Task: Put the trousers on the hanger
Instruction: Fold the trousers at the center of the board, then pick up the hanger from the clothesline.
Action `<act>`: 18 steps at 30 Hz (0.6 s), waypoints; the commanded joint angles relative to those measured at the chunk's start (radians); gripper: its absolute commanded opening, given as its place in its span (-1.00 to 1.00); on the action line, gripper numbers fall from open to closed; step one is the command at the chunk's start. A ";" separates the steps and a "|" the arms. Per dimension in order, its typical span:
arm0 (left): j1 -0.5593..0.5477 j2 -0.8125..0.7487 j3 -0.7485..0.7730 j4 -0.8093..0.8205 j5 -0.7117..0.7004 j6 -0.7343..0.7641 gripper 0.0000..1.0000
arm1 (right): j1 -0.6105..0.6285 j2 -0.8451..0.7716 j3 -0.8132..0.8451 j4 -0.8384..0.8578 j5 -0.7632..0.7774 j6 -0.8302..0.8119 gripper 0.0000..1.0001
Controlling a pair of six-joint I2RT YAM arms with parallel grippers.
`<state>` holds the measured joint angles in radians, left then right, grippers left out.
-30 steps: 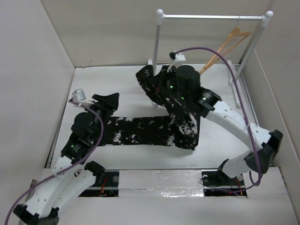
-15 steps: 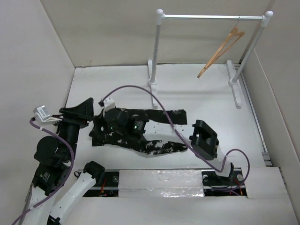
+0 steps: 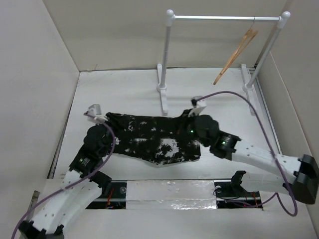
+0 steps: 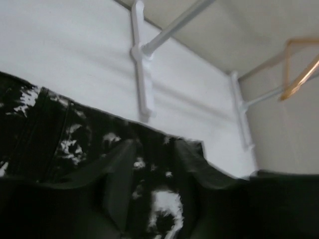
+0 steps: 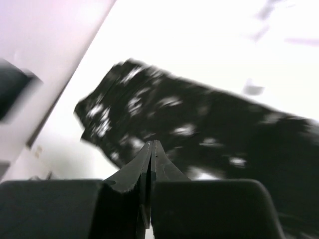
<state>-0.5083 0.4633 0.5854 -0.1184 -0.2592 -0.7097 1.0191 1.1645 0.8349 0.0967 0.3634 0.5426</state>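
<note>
Swung rightward, the right pincer is held closed, the left pincer parted, over the black white-splattered fabric trousers laid on the white counter; beyond, the tan wooden hanger is hung on a white pole rack.

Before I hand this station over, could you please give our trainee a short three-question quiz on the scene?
1. True or false: the hanger lies on the table.
2. Where are the trousers? A) on the hanger B) spread on the table C) lifted clear by both hands
3. Are the right hand's fingers apart or together?
Key: 1 false, it hangs on the rack; 2 B; 3 together, as the right wrist view shows.
</note>
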 commanded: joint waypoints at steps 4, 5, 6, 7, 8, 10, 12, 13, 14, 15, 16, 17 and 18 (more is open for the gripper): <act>-0.117 0.271 -0.088 0.423 0.218 0.007 -1.00 | -0.275 -0.275 -0.001 -0.173 0.039 -0.133 -1.00; -0.146 0.306 -0.079 0.454 0.189 0.025 -1.00 | -0.397 -0.282 0.080 -0.207 0.020 -0.157 -1.00; -0.177 0.367 -0.056 0.476 0.169 0.039 -1.00 | -0.457 -0.279 0.130 -0.269 -0.033 -0.182 -1.00; -0.209 0.398 -0.044 0.514 0.147 0.055 -1.00 | -0.515 -0.250 0.182 -0.296 -0.061 -0.225 -1.00; -0.270 0.431 -0.026 0.522 0.094 0.074 -1.00 | -0.572 -0.226 0.234 -0.320 -0.082 -0.234 -1.00; -0.327 0.521 0.033 0.526 0.034 0.150 -1.00 | -0.707 -0.148 0.375 -0.362 -0.119 -0.246 -0.89; -0.384 0.586 0.074 0.516 -0.041 0.203 -1.00 | -0.789 -0.080 0.497 -0.383 -0.098 -0.250 -0.43; -0.384 0.598 0.077 0.522 -0.054 0.219 -1.00 | -0.809 -0.040 0.542 -0.400 -0.092 -0.253 0.13; -0.397 0.604 0.073 0.529 -0.064 0.228 -1.00 | -0.826 0.039 0.582 -0.417 -0.087 -0.253 0.33; -0.397 0.600 0.047 0.542 -0.071 0.231 -1.00 | -0.841 0.076 0.617 -0.436 -0.080 -0.253 0.46; -0.397 0.589 0.024 0.584 -0.075 0.248 -1.00 | -0.861 0.108 0.669 -0.440 -0.077 -0.257 0.62; -0.397 0.577 -0.002 0.608 -0.087 0.254 -1.00 | -0.861 0.165 0.691 -0.445 -0.073 -0.260 0.68; -0.397 0.543 -0.039 0.615 -0.091 0.257 -1.00 | -0.870 0.188 0.707 -0.451 -0.046 -0.260 0.69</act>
<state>-0.9035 1.0641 0.5976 0.3874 -0.2787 -0.5167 0.1692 1.2625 1.4925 -0.2573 0.2996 0.3161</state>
